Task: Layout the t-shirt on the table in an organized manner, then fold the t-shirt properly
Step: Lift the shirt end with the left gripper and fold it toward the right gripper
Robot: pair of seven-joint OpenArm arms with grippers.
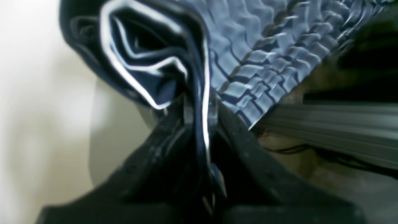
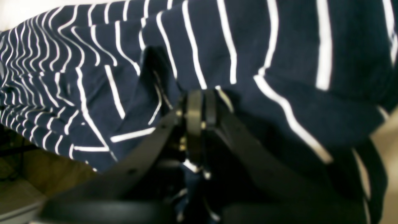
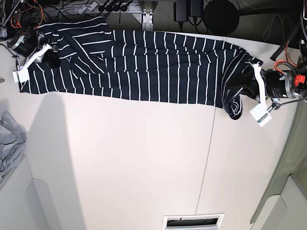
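The dark navy t-shirt [image 3: 144, 64] with thin white stripes lies stretched in a long band along the far edge of the cream table [image 3: 144, 163]. On the right of the base view, my left gripper [image 3: 246, 85] is shut on a bunched end of the shirt. The left wrist view shows the pinched fold [image 1: 161, 68] between the fingertips of the left gripper [image 1: 199, 113]. My right gripper [image 3: 51, 59] holds the opposite end at the far left. In the right wrist view, striped cloth [image 2: 248, 46] drapes over the shut right gripper [image 2: 200, 104].
A plain light grey garment [image 3: 9, 143] lies at the table's left edge. A thin dark seam [image 3: 206, 158] runs down the tabletop, and a slotted opening [image 3: 193, 221] sits at the near edge. Cables and a power strip [image 3: 103, 6] line the far side behind the shirt.
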